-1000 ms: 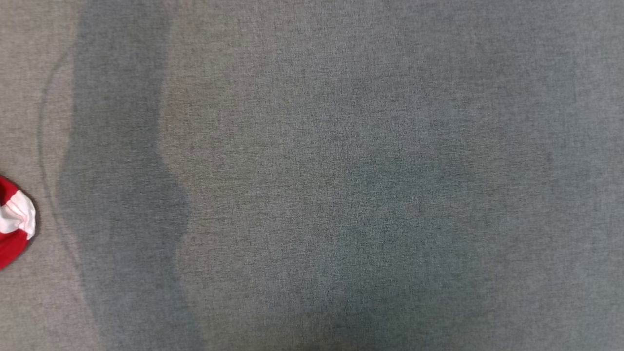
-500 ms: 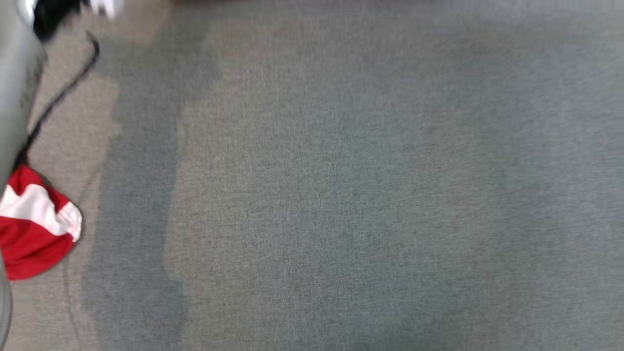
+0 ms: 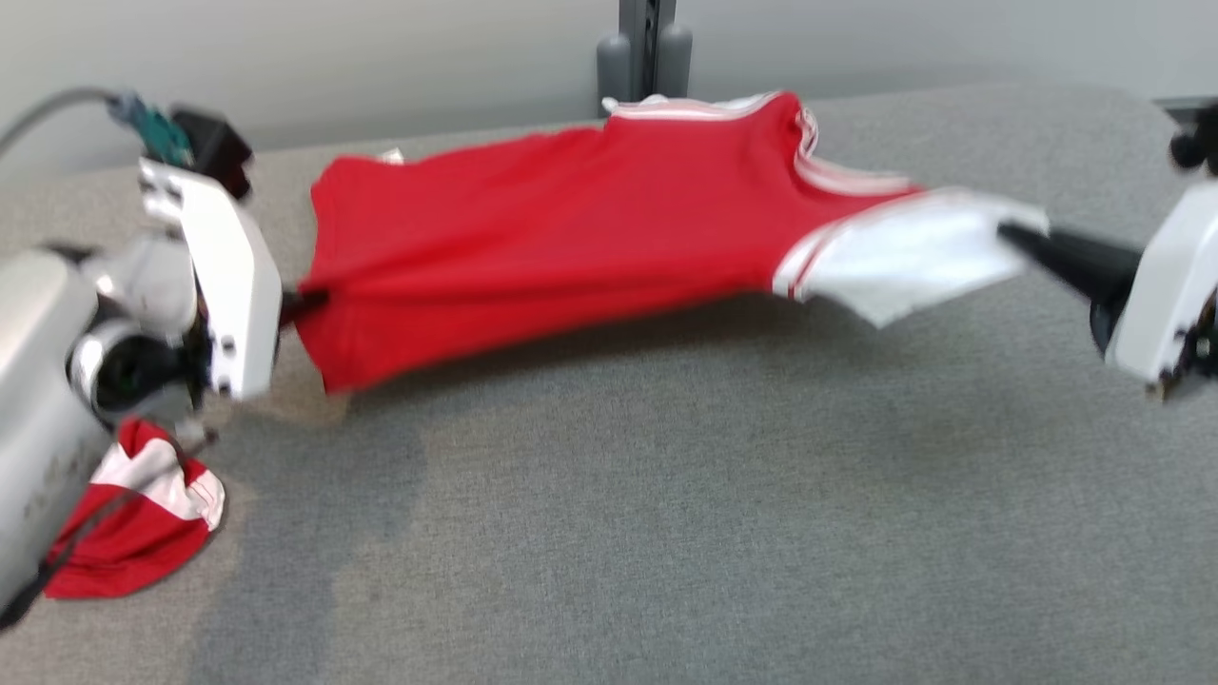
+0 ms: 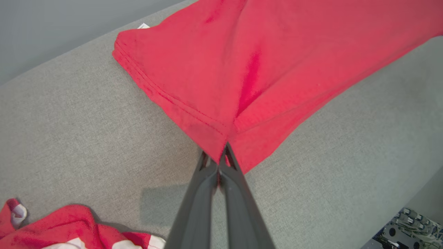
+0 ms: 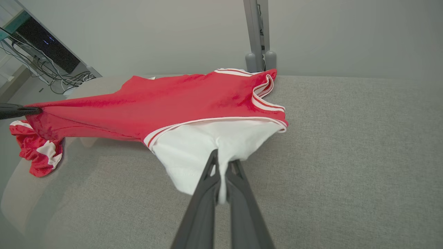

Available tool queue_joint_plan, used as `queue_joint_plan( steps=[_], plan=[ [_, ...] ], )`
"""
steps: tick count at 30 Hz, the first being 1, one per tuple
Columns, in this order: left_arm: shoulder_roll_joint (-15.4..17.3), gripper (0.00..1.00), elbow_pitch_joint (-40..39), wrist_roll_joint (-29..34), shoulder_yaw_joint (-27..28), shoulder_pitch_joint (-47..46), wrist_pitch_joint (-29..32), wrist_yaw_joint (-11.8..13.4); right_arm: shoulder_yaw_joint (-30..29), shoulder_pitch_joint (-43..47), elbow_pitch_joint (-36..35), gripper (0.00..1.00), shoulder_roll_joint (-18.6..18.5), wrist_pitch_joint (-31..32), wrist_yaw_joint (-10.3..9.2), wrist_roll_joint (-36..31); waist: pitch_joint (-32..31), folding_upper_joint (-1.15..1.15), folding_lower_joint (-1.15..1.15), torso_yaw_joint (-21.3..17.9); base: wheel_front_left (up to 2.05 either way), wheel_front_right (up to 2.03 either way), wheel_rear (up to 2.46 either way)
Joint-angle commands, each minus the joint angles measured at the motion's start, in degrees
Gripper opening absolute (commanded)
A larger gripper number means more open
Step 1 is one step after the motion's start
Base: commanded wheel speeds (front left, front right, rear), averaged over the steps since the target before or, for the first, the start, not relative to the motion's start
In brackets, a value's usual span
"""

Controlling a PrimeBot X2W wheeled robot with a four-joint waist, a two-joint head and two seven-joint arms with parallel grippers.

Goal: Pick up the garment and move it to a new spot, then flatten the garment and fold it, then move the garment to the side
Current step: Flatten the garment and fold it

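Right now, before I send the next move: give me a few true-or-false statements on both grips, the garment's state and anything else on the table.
1. The left gripper is shut on the garment's red hem. True.
2. The right gripper hangs open, holding nothing. False: it is shut on the white sleeve.
3. The garment lies folded flat on the table. False: it is unfolded, stretched between the two grippers.
4. A crumpled red and white cloth lies on the table by the left arm. True.
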Motion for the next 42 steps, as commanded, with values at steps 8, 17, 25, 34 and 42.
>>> queue_joint_plan(
  steps=[8,17,25,34,42],
  plan=[
    [8.5,0.0,-19.3,-7.0,-1.5,14.3,6.1,5.9,-1.8,16.4,-12.7,0.0,-8.4,5.7,0.0,3.7,-5.7,0.0,0.0,-0.3,0.0,0.0,0.0],
    [17.1,0.0,-37.2,-13.7,-2.5,25.3,9.1,13.7,-7.9,35.3,-23.9,0.0,-19.5,6.4,0.0,6.6,-7.8,0.0,0.0,0.8,0.0,0.0,0.0],
    [20.0,0.0,-42.9,-15.3,-1.8,26.5,10.1,17.0,-14.3,42.5,-29.2,0.0,-21.2,8.1,0.0,5.9,-6.8,0.0,0.0,1.2,0.0,0.0,0.0],
    [15.3,0.0,-35.3,-17.8,-1.1,18.6,18.0,17.7,-19.4,32.9,-22.6,0.0,-11.3,21.1,0.0,4.0,-1.5,0.0,0.0,2.0,0.0,0.0,0.0],
    [11.5,0.0,-26.6,-18.2,-1.0,12.8,22.5,17.3,-22.1,17.7,-5.6,0.0,2.8,32.4,0.0,-3.1,1.1,0.0,0.0,2.1,0.0,0.0,0.0]
  ],
)
